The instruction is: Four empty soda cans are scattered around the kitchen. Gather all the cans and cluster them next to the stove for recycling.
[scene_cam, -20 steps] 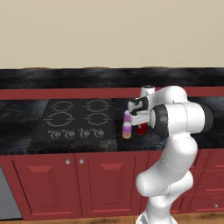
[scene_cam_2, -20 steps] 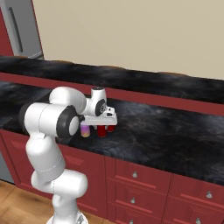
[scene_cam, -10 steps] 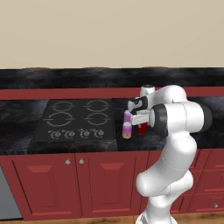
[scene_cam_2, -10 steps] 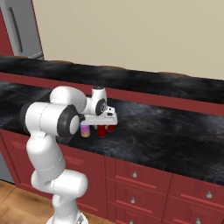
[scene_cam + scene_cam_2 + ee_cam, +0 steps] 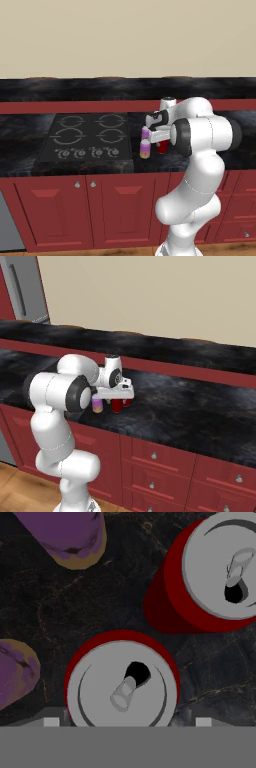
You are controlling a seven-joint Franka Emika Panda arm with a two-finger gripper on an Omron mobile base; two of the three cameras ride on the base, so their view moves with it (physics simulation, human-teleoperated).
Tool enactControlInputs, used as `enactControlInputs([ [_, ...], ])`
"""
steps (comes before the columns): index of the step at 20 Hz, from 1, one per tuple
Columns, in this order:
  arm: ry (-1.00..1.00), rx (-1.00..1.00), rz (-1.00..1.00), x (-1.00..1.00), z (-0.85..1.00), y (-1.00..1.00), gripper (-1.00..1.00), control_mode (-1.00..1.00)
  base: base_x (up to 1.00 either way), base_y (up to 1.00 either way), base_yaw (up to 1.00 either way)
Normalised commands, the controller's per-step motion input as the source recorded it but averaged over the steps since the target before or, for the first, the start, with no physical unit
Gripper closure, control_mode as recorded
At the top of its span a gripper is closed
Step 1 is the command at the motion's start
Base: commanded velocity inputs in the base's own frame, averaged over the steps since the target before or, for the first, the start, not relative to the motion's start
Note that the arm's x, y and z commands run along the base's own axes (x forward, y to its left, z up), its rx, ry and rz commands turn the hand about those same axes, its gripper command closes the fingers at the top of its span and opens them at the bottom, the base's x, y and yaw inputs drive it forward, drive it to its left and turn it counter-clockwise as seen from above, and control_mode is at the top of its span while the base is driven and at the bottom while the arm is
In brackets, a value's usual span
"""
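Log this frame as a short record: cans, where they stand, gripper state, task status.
cans: two red, two purple, all upright
place: clustered on the counter just right of the stove
gripper: open, straddling the nearer red can
task status: four cans appear gathered beside the stove

Two red cans (image 5: 122,682), two purple cans (image 5: 67,534), black marbled countertop (image 5: 55,607).
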Motion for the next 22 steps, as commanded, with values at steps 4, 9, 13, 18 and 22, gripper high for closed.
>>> enactControlInputs([
  [4,-0.05,-0.02,0.00,-0.15,0.00,0.00,-1.00,-1.00,0.00,0.00,0.00],
  [9,-0.07,0.00,0.00,-0.32,0.16,0.00,-1.00,-1.00,0.00,0.00,0.00],
  [13,-0.13,0.00,0.00,-0.43,0.39,0.00,-1.00,-1.00,0.00,0.00,0.00],
  [18,-0.10,0.00,0.00,-0.47,0.58,0.00,-1.00,-1.00,0.00,0.00,0.00],
  [22,-0.21,-0.02,0.00,-0.46,0.46,0.00,-1.00,-1.00,0.00,0.00,0.00],
])
